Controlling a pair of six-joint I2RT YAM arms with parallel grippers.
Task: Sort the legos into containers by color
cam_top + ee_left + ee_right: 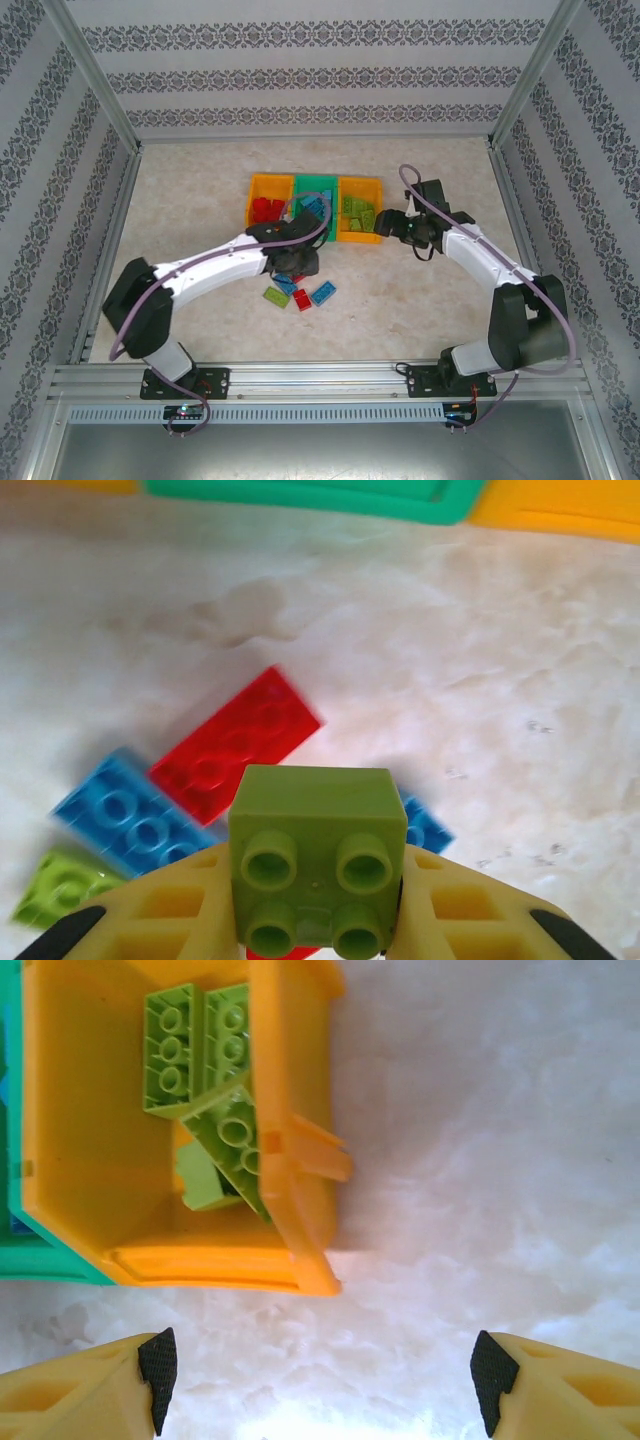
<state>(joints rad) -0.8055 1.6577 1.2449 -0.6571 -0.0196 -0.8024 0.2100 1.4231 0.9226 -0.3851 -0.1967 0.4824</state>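
My left gripper is shut on a lime green lego, held just above the table. Below it lie loose legos: two red ones, a blue one, another green one and a second blue one. In the top view the left gripper hangs over this pile, in front of the containers. The left orange bin holds red legos, the green bin blue ones, the right orange bin green legos. My right gripper is open and holds nothing, beside that bin's near right corner.
The marbled tabletop is fenced by aluminium frame rails and patterned walls. Bare table lies left of the bins and right of the right gripper.
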